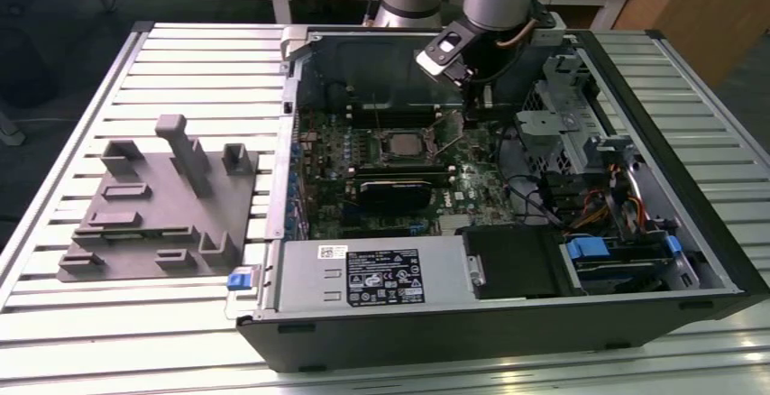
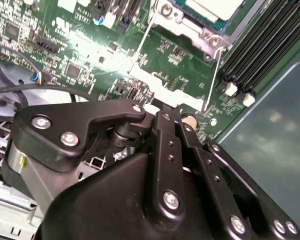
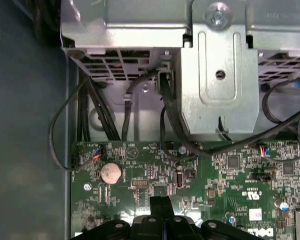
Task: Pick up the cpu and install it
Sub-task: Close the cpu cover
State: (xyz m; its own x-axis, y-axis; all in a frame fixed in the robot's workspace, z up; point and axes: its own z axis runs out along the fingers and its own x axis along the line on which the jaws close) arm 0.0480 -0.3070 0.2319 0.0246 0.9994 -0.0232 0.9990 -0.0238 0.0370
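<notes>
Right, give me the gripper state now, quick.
Gripper: closed, nothing visibly held. The cpu lies on the motherboard, in its socket.

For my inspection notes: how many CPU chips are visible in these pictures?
1. The cpu lies in the motherboard socket, mid-case in the exterior view; others may be hidden.

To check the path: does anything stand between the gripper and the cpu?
The socket's raised wire levers do. The cpu lies in its socket on the motherboard; the gripper hangs over open board beside the socket.
</notes>
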